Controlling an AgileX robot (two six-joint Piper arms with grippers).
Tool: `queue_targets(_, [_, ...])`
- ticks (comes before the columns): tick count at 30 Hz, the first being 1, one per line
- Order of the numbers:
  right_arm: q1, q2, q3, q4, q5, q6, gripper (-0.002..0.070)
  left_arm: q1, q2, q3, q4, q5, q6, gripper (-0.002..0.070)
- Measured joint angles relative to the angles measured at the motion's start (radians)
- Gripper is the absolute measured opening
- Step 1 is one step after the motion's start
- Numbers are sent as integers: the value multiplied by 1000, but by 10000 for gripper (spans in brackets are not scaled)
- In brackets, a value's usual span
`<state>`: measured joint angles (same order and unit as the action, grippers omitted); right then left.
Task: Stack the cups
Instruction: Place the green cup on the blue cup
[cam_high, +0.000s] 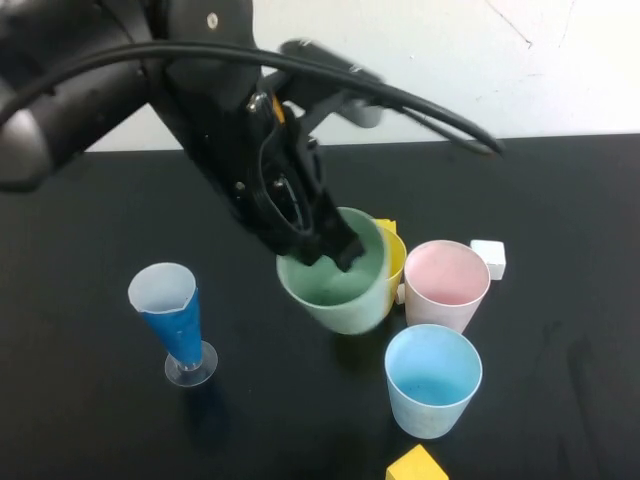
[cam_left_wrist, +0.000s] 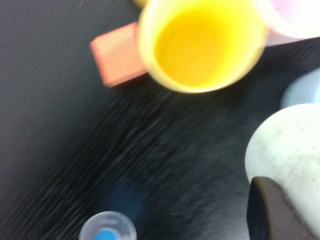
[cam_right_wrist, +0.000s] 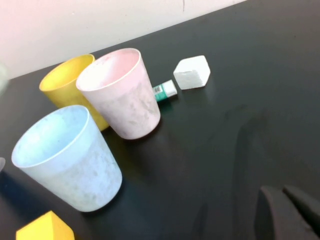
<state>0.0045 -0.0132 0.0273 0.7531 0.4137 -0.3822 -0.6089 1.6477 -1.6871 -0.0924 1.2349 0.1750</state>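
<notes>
My left gripper is shut on the rim of the green cup and holds it tilted above the table, right beside and partly over the yellow cup. In the left wrist view the held cup looks pale next to one finger, and the yellow cup stands open below. The pink cup and the light blue cup stand upright to the right. My right gripper is out of the high view, low over bare table to the right of the cups, fingers together and empty.
A blue-and-white cone glass on a clear foot stands at the left. A white block lies beside the pink cup and a yellow block at the front edge. An orange block lies by the yellow cup. A small green-white piece lies near the pink cup.
</notes>
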Motion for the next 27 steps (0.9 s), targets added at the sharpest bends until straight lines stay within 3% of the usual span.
queue_targets(9, [0,0,0,5,0,-1,-3,-182,14,-5,26,-26,-2,6])
queue_targets(20, [0,0,0,36,10,-1,-3,-196,166,-5,54,-106,-33,17])
queue_targets(23, [0,0,0,42,10,-1,-3,-196,183,-5,56,-110,-43,72])
queue_targets(27, [0,0,0,44,10,-4,-3,-196,183,-5,92,-124,-80,217])
